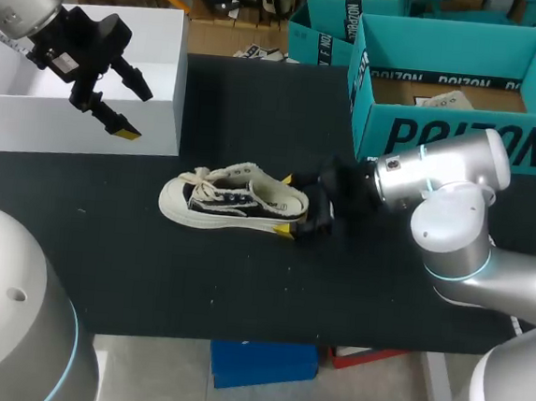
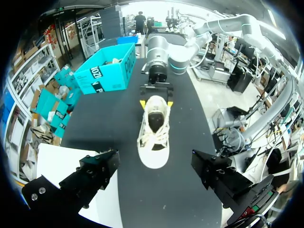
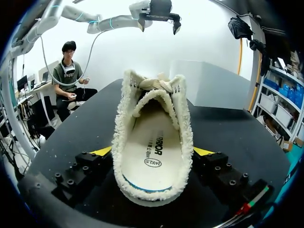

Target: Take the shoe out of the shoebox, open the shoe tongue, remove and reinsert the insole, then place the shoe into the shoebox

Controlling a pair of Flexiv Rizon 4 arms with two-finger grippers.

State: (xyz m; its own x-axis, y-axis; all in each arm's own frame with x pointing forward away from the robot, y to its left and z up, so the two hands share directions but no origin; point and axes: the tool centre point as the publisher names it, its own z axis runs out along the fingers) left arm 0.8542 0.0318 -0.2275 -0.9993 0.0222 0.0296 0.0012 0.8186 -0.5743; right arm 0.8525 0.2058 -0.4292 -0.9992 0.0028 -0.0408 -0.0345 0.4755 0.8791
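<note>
The shoe [image 1: 235, 200] is set upright on the black table [image 1: 242, 283], toe toward the white box [image 1: 77, 132]. Its heel is clamped by the right gripper [image 3: 153, 152], whose yellow tips are pressed to the fuzzy sides. The left gripper [image 1: 130, 112] is held spread wide and empty above the white box, well apart from the shoe. Because only the soft heel is pinched, the toe could be expected to droop or the shoe to slip if it is lifted. The squeeze may also narrow the opening and jam the insole [image 3: 152, 156], which is seen lying flat inside. The tongue is largely masked by the laces [image 3: 153, 84], so its position cannot be judged. Little of the teal shoebox [image 1: 461, 138] interior is shown.
</note>
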